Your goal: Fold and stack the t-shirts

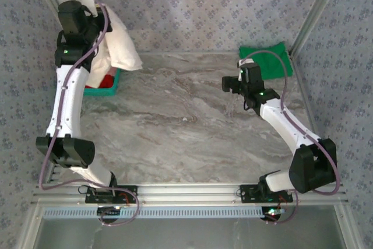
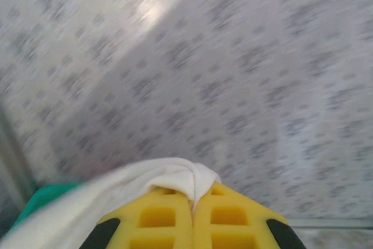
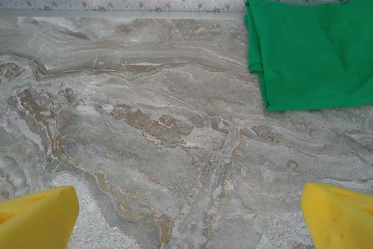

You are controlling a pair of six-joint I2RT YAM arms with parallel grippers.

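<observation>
A cream-white t-shirt (image 1: pixel 119 45) hangs in the air at the back left, above the table. My left gripper (image 2: pixel 195 193) is shut on a bunched fold of it (image 2: pixel 175 173), and the yellow fingers (image 2: pixel 157 217) press together with cloth between them. The left arm is raised high at the back wall. A folded green t-shirt (image 1: pixel 265 59) lies flat at the back right corner and also appears in the right wrist view (image 3: pixel 309 51). My right gripper (image 3: pixel 189 217) hovers open over bare marble just in front of and left of the green shirt, holding nothing.
A teal-green bin (image 1: pixel 99 91) stands at the left edge under the hanging shirt, with red cloth (image 1: pixel 108 79) in it. The marble table (image 1: pixel 186 126) stretches between the arms. Patterned walls and metal posts close in the back and sides.
</observation>
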